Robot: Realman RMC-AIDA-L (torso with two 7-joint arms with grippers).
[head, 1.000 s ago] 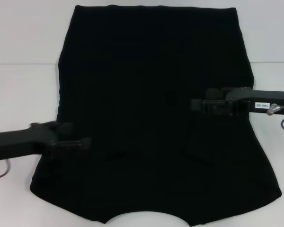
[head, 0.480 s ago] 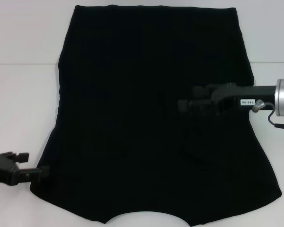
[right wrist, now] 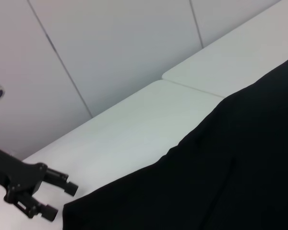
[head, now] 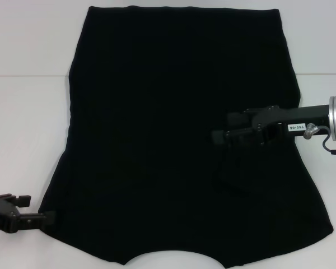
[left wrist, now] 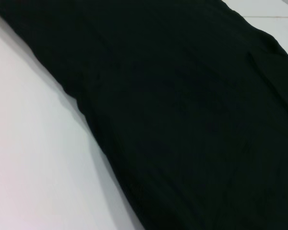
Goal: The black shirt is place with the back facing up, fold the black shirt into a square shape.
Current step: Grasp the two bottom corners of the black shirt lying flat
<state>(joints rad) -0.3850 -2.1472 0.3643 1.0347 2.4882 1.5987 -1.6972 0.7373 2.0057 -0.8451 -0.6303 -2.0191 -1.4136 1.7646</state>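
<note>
The black shirt [head: 179, 129] lies flat on the white table [head: 28, 129], plain side up, with its sides folded in and no lettering showing. My left gripper [head: 40, 208] is open and empty over the table, just off the shirt's near left corner. It also shows far off in the right wrist view [right wrist: 62, 199]. My right gripper [head: 217, 128] is open and hovers over the shirt's right half, above a small raised crease [head: 223, 168]. The left wrist view shows the shirt's edge [left wrist: 182, 120] on the table.
A table seam [head: 22, 75] runs behind the shirt's middle. A white panelled wall [right wrist: 110, 48] stands beyond the table. Bare table shows on both sides of the shirt.
My left gripper has drawn back off the shirt's left side to the near left corner. My right gripper moved a little inward over the shirt.
</note>
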